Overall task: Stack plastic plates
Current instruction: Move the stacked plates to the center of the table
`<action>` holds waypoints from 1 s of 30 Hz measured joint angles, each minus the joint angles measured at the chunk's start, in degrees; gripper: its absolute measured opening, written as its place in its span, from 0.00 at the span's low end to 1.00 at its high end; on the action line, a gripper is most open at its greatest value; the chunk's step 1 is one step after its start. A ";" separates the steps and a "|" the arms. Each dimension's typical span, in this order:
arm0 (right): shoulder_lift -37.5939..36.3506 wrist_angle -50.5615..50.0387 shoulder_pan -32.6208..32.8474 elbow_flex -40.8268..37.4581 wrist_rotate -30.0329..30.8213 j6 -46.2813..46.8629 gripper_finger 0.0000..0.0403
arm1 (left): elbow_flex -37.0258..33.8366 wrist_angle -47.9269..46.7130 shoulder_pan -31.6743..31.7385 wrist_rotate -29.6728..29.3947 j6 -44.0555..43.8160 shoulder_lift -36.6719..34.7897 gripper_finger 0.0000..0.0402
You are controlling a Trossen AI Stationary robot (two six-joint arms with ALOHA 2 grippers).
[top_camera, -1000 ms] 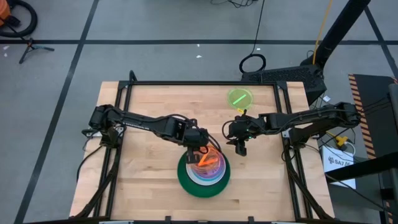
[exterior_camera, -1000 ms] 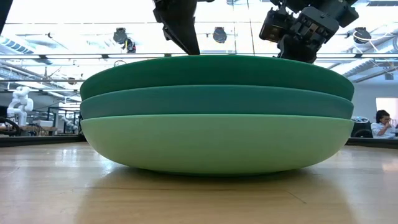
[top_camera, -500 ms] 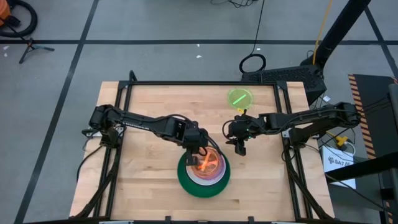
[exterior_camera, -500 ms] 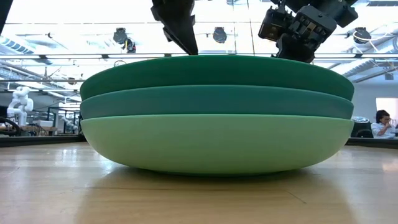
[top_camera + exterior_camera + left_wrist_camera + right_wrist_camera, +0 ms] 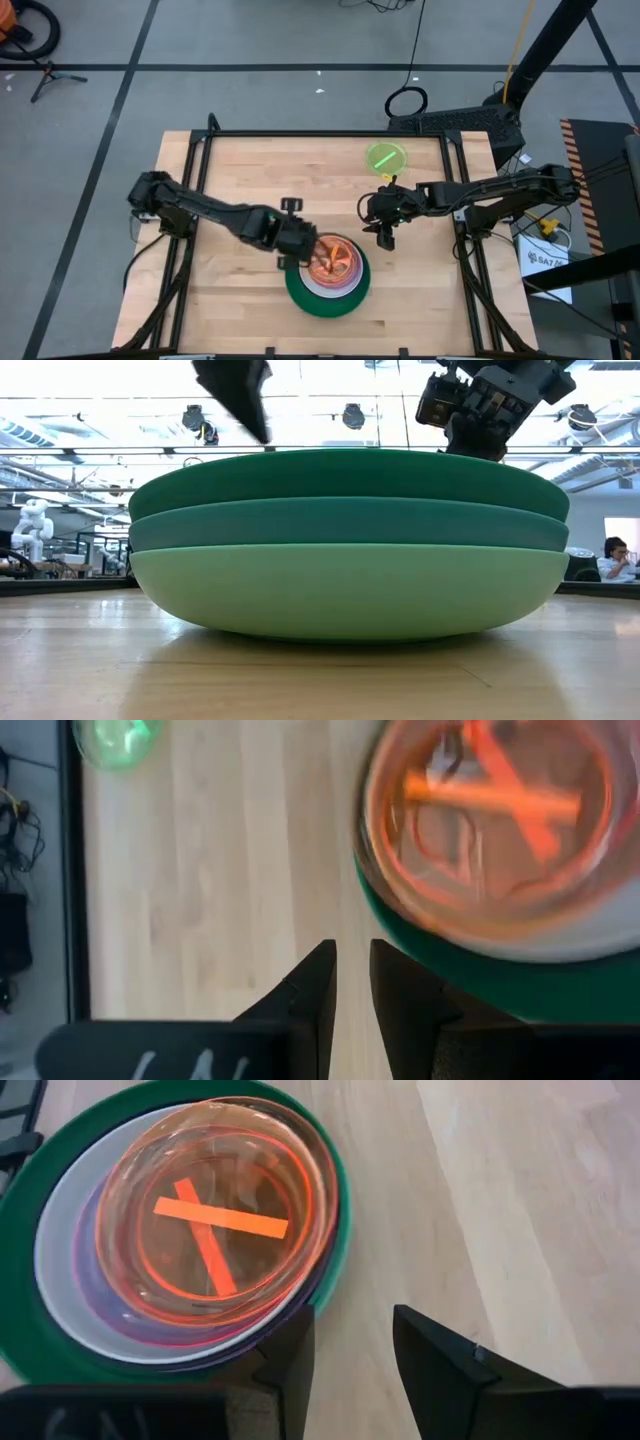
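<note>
The plates stand in one stack [image 5: 328, 272] near the table's near edge. The orange plate [image 5: 215, 1230] lies on top, over pink, purple and white [image 5: 60, 1260] plates. In the low view the large dark green [image 5: 350, 475], teal [image 5: 350, 520] and mint [image 5: 350, 590] plates sit at the bottom, the mint one on the table. The lime plate [image 5: 386, 157] lies alone toward the far edge. My left gripper [image 5: 300, 250] [image 5: 350, 960] hovers at the stack's left rim, open by a narrow gap. My right gripper [image 5: 386, 238] [image 5: 350, 1330] waits open to the stack's right and a little beyond it.
Bare wood spreads left of the stack [image 5: 220, 290] and between the stack and the lime plate. A black frame [image 5: 320, 133] runs round the table's edges. The lime plate also shows in the left wrist view [image 5: 115, 740].
The orange plate, tilted in my left gripper a second ago, now lies flat on top of the stack. My left gripper has drawn away from it toward the table's left and is still moving, over the stack's left rim.
</note>
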 joint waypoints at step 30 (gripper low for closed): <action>16.43 12.76 30.87 -0.01 0.09 29.37 0.33 | -43.60 39.81 -24.88 -0.20 -20.09 -17.06 0.18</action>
